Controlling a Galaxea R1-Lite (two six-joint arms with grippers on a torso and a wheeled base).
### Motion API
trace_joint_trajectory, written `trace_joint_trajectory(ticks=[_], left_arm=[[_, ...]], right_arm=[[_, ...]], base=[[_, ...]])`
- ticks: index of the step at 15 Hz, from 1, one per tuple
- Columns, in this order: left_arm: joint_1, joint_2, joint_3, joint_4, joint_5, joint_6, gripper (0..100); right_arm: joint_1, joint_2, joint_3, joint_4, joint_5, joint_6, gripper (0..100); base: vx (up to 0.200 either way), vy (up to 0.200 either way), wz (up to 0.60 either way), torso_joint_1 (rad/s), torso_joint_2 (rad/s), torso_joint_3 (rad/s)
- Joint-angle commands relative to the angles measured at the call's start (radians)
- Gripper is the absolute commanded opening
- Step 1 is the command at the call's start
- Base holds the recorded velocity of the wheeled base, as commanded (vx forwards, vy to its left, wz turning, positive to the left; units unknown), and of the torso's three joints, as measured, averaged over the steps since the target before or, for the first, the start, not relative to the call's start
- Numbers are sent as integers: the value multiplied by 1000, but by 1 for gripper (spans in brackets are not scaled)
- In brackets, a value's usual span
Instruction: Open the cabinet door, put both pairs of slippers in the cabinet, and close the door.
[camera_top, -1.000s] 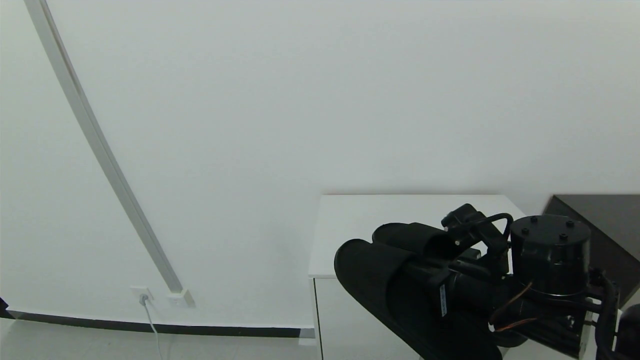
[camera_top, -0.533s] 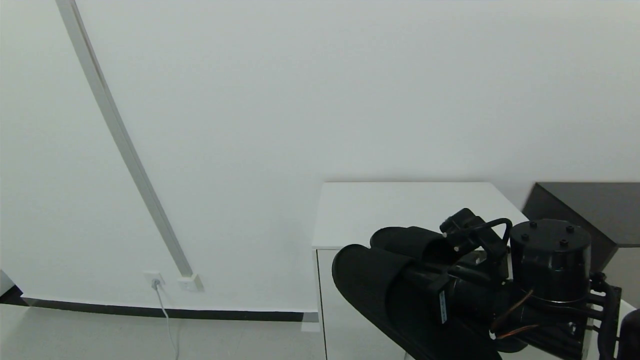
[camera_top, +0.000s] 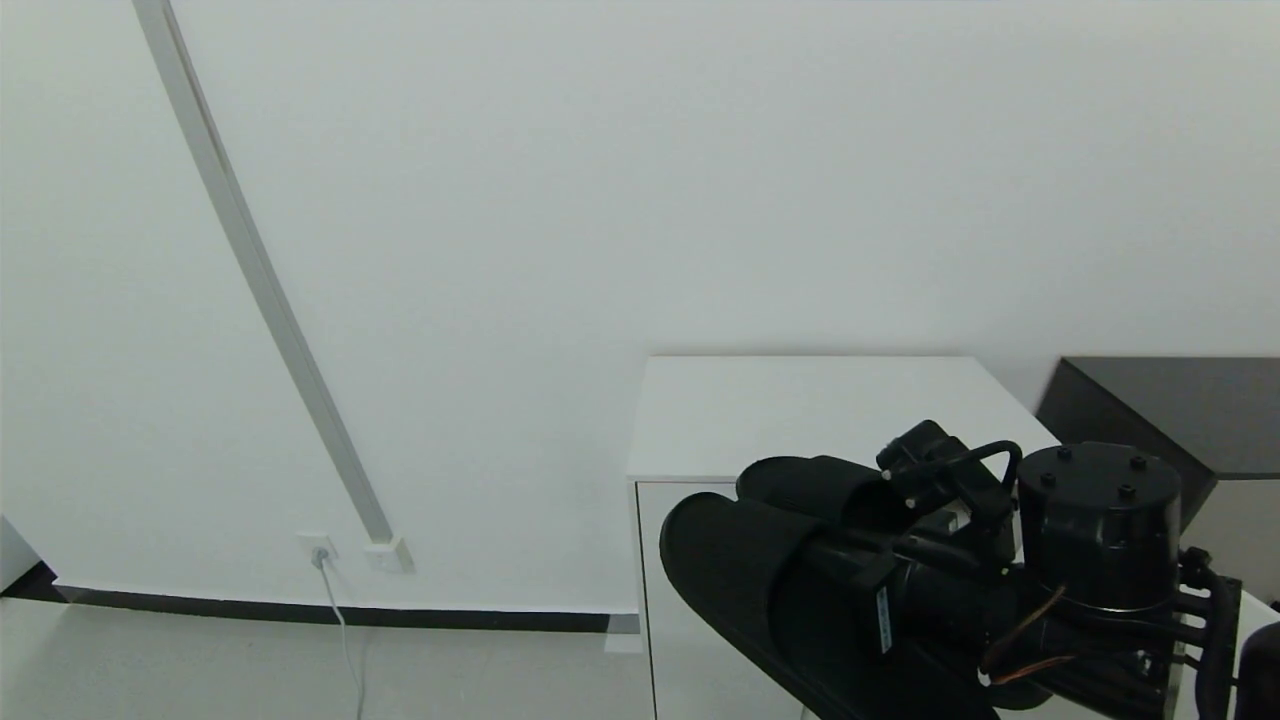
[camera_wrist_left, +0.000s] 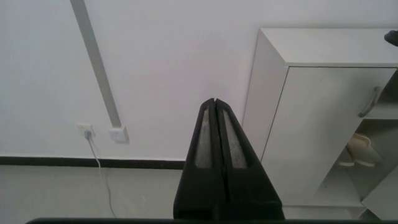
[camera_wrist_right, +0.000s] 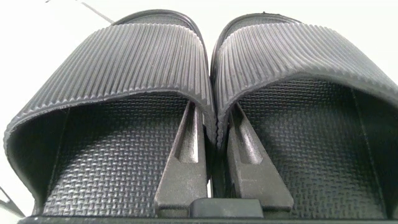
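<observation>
Right gripper (camera_wrist_right: 212, 115): clamped on the pair of black slippers (camera_wrist_right: 124, 68). One finger (camera_wrist_right: 185, 155) sits inside each slipper, and the two inner side walls are pinched between them.
Black slippers: held up in the air side by side with soles facing down, in front of the cabinet (camera_top: 800, 410) and level with its top edge in the head view. The ribbed straps are touching each other in the middle.
Left gripper (camera_wrist_left: 215, 109): fingers pressed flat together with nothing between them. It's off to the cabinet's left, pointing at the wall just beside it.
Cabinet: white, standing against the wall. From the left wrist view you get a front door panel (camera_wrist_left: 311, 124) with a slim handle (camera_wrist_left: 370, 102) at its far edge.
Past the handle: that part looks open. Shelves show, and something pale (camera_wrist_left: 360, 149) sits on one, maybe slippers, but it's too small to be sure.
Wall bits: a pale conduit strip (camera_top: 250, 260) runs diagonally down to a socket (camera_top: 318, 548), with a white cable (camera_top: 345, 630) hanging from it to the floor.
Dark surface (camera_top: 1180, 400): right beside the cabinet on its far side.
</observation>
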Motion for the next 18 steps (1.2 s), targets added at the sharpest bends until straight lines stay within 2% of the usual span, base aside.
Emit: trace_joint_trajectory(ticks=[1, 6, 18], left_arm=[[0, 0, 0, 0, 0, -1, 0], [0, 0, 0, 0, 0, -1, 0], [0, 0, 0, 0, 0, -5, 0]], right_arm=[[4, 6, 3, 0, 0, -1, 0], [7, 7, 2, 0, 0, 1, 0], [15, -24, 22, -3, -1, 7, 0]], base=[[0, 0, 0, 0, 0, 0], [0, 0, 0, 0, 0, 0], [0, -200, 0, 2, 2, 2]])
